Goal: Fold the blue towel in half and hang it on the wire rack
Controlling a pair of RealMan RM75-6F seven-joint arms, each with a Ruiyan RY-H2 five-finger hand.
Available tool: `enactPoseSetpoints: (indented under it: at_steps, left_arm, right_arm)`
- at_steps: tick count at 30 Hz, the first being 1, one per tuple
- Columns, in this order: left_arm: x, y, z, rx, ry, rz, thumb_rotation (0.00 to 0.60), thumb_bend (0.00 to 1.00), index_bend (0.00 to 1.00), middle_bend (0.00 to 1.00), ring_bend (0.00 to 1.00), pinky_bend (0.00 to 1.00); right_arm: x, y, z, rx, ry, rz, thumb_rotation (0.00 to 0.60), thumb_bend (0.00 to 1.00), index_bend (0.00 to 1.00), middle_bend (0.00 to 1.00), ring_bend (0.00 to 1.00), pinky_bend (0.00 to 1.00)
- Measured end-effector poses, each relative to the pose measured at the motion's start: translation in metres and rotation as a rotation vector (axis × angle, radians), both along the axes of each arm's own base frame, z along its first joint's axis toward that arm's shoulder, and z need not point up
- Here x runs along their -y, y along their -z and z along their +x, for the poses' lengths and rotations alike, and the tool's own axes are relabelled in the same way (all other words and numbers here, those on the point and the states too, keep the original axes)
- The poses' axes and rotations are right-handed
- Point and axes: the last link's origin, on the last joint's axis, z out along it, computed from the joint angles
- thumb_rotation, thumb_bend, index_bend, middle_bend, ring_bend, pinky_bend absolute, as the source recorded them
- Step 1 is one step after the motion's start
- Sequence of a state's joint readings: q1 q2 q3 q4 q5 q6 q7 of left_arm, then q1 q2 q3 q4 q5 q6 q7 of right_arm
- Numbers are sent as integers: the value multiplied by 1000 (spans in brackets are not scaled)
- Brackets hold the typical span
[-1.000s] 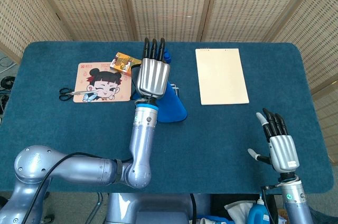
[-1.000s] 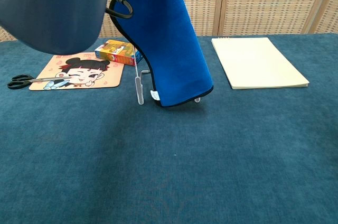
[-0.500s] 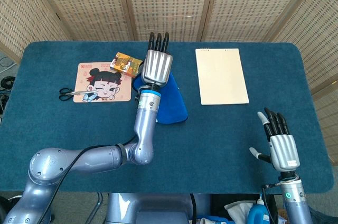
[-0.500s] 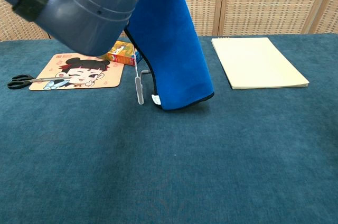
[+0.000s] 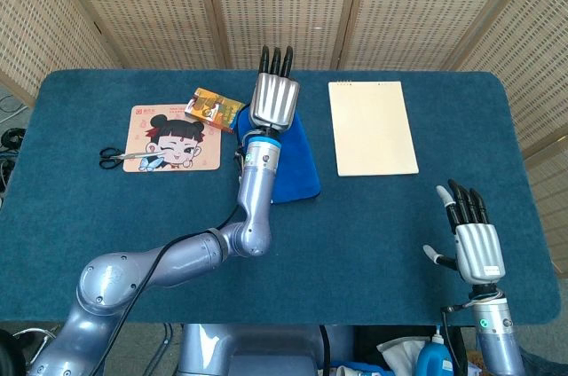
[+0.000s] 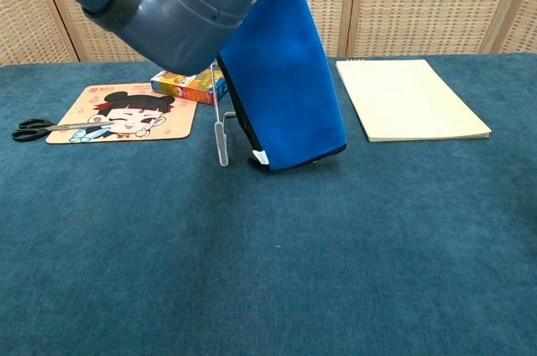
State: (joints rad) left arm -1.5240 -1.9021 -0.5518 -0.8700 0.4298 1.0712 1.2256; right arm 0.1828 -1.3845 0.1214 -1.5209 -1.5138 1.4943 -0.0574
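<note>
The blue towel (image 6: 285,70) hangs folded from the left hand, in front of the wire rack (image 6: 222,133) near the middle of the bench (image 5: 373,234), its lower edge close to the blue cloth surface. In the chest view only a thin upright and foot of the rack show, at the towel's 9 o'clock. The left hand (image 5: 273,92) is above the towel's top, palm down with fingers straight and pointing to 12 o'clock; it holds the towel up by its top. The right hand (image 5: 470,236) hovers open at the bench's 4 o'clock corner, fingers spread and holding nothing. A cream notepad (image 5: 372,126) lies at the towel's 3 o'clock. At its 9 o'clock are a small printed box (image 5: 213,106), a cartoon mouse pad (image 5: 175,137) and scissors (image 5: 120,156).
</note>
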Motion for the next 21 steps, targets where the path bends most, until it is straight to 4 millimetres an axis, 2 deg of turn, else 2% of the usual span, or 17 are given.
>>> enactPoseSetpoints:
  at_steps: [13, 21]
  left_arm:
    - [-19, 33, -25, 15, -70, -49, 600, 566, 873, 0, 0, 0]
    - [-26, 38, -21, 67, -49, -56, 600, 565, 872, 0, 0, 0]
  right_arm:
    - [3, 0, -5, -11, 25, -4, 600, 0, 0, 0, 0, 0]
    - [5, 2, -9, -20, 47, 3, 600, 0, 0, 0, 0, 0]
